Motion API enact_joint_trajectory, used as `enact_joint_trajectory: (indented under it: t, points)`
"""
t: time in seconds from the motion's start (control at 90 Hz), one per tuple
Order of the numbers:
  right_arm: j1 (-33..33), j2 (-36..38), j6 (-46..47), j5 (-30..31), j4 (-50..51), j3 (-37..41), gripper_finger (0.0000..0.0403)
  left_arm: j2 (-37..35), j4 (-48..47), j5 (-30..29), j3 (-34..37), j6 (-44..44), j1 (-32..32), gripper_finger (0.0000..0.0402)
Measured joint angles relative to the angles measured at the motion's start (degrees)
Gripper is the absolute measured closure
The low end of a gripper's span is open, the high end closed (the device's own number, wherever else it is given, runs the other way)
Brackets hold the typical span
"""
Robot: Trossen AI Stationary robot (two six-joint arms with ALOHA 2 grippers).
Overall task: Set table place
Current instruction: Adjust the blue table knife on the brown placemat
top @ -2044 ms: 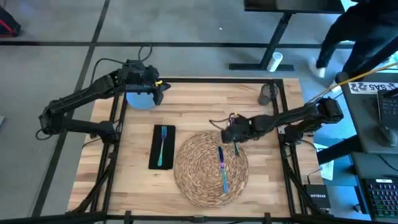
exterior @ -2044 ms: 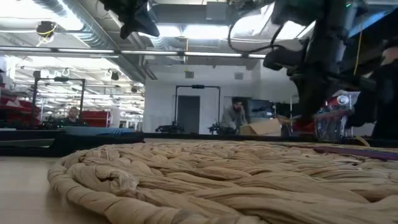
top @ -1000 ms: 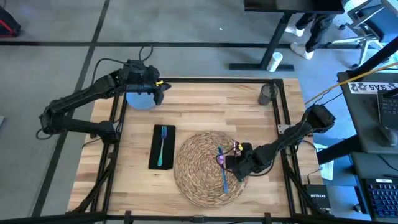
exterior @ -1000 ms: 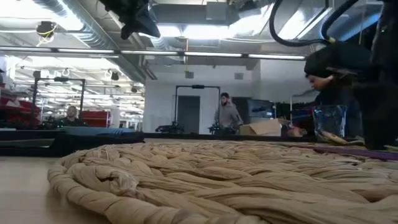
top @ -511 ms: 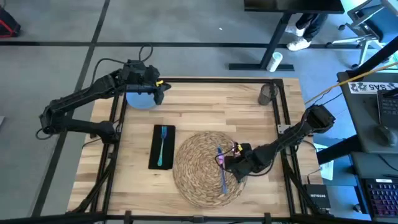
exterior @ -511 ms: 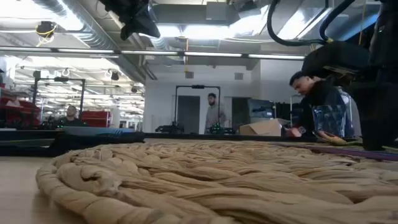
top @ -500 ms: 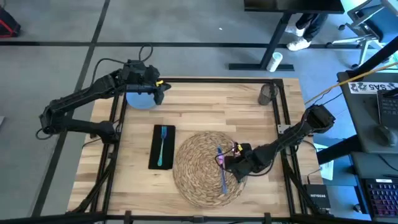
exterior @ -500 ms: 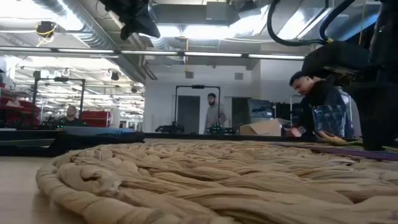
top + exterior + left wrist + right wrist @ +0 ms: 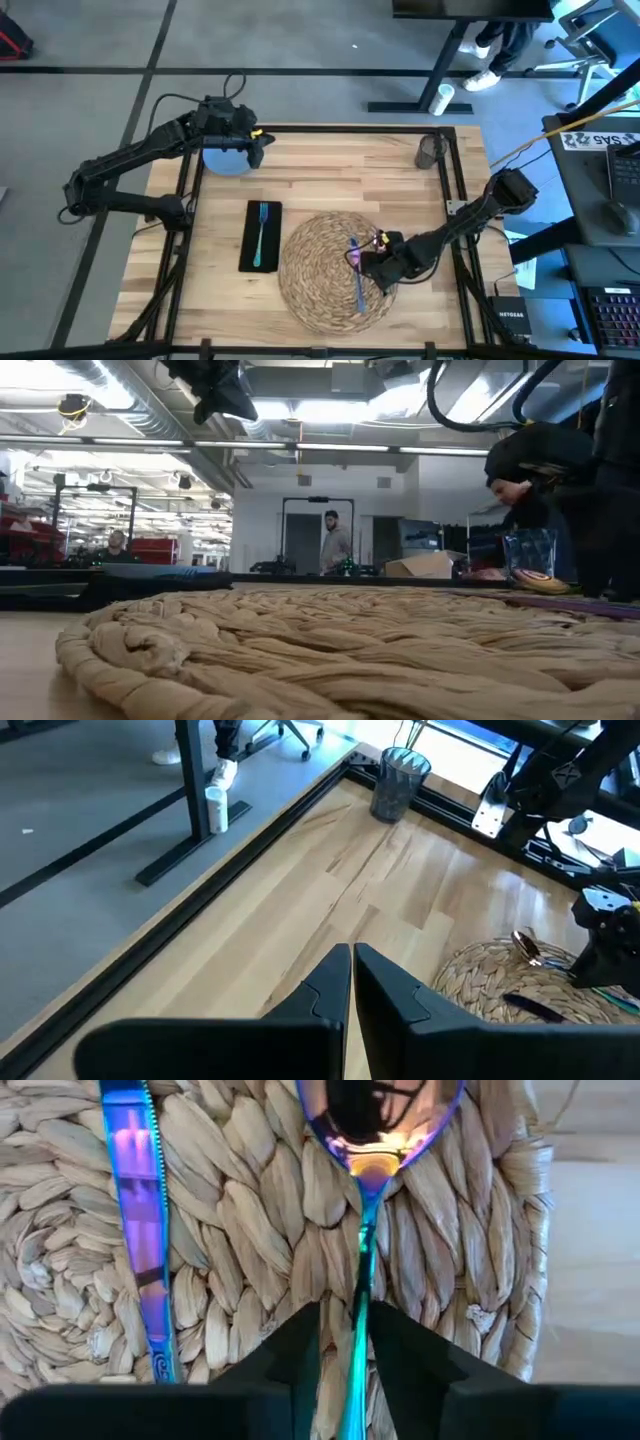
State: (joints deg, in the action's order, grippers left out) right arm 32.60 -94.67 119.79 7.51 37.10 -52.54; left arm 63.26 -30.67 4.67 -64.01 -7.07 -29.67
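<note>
Two arms: right gripper (image 9: 345,1350) stands open around spoon (image 9: 375,1140) on woven placemat (image 9: 325,285); left gripper (image 9: 352,970), fingers pressed together, hovers above blue plate (image 9: 222,163).

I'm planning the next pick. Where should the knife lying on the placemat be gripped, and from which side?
Probably from straight above, mid-handle. The knife lies flat on the woven placemat, so only its narrow width can be pinched across. The spoon lies parallel beside it, between the right gripper's open fingers, so space on that side looks tight.
</note>
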Motion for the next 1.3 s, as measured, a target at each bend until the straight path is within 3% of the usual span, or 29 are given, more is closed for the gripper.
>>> enact_joint_trajectory:
  t: [0.378,0.911,1.3]
  points:
    - [-0.01,0.02,-1.59,0.85,10.66,-10.16,0.032,0.0,-0.01,0.0,0.0,0.02,0.0,0.0402]
    - [-2.09,-5.99,-2.59,2.03,-3.04,-11.27,0.032,0.0,-2.47,-0.02,0.02,1.11,0.0,0.0402]
    - [-2.27,-11.24,-0.12,0.68,-3.96,-11.31,0.0319,0.02,-5.21,-0.04,0.02,2.71,0.0,0.0402]
